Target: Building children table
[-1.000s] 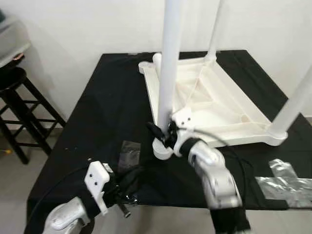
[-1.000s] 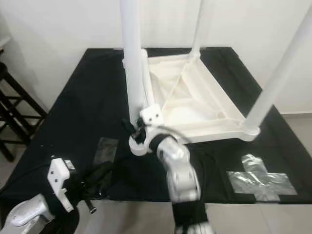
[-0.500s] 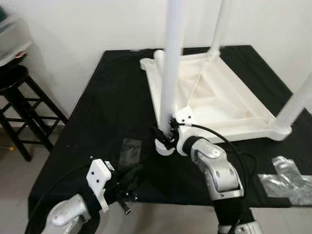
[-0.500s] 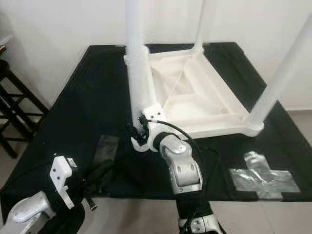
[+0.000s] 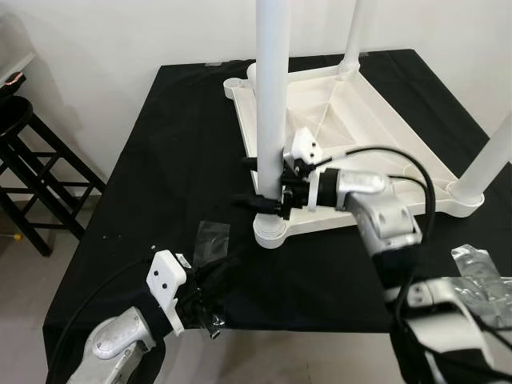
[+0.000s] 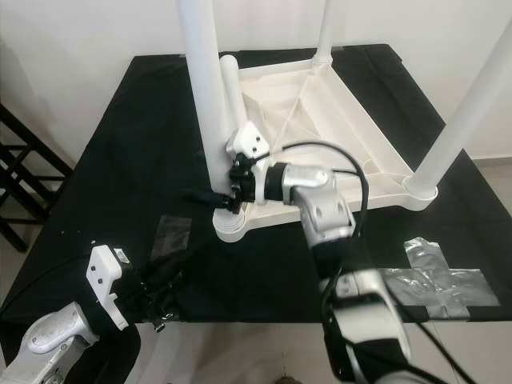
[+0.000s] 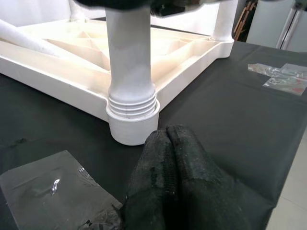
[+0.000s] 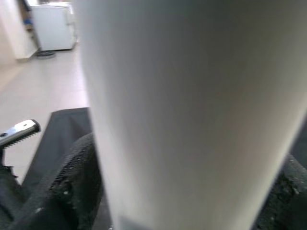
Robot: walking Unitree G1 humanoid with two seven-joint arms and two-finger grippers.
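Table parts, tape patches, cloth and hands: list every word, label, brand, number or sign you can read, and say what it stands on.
None can be read in these pictures.
White upturned tabletop and its legs: plain, no print.
Silver tape patch on the black cloth: shiny, no writing.
Clear tape patch: only glare.
Right hand, clamped on the near leg, and left hand: no legible markings.

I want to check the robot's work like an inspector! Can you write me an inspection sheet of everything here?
Surface: black cloth covers the work table.
Job's things: white children's table lies upside down; near leg stands in its corner socket.
Clutter: clear wrapper; silver tape.
Grippers: right pincer grips the near leg; left pincer shut, empty, low at the front edge.
Cables: black cable loops over the right arm.
Surroundings: black stool, white wall.
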